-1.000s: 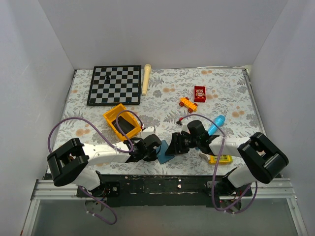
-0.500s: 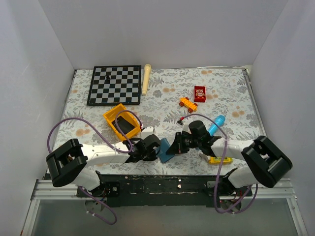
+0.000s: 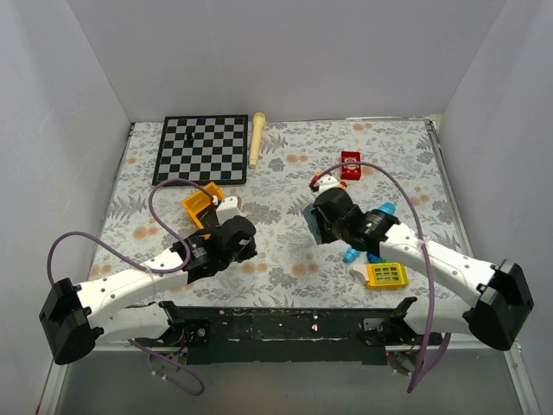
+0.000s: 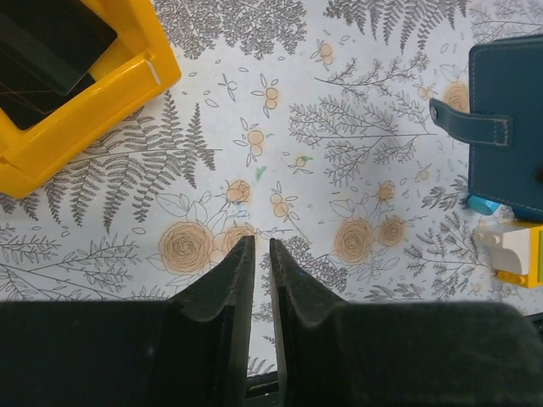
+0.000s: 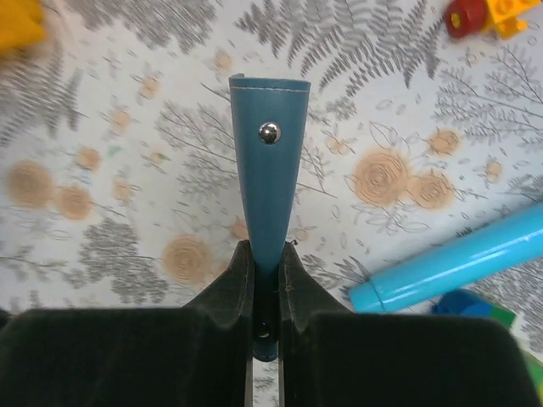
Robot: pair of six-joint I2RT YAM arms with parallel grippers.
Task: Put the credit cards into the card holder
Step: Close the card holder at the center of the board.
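Overall, floral tabletop (image 3: 285, 177) between white walls (image 3: 294, 52).

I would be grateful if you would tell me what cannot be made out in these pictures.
- Thin black cards in the yellow plastic bin: left wrist view, cut by the frame edge, uncountable; overhead, the left arm covers them.
- Slate-blue folding card holder: right wrist view, edge-on in the right gripper, inside hidden.
- Dark chess piece on the chequered board: overhead view, too small to identify.

A credit card (image 4: 47, 38) lies in the bin (image 4: 102, 97), with the chessboard (image 3: 200, 149) behind. The card holder (image 4: 513, 85) is well to the bin's right.
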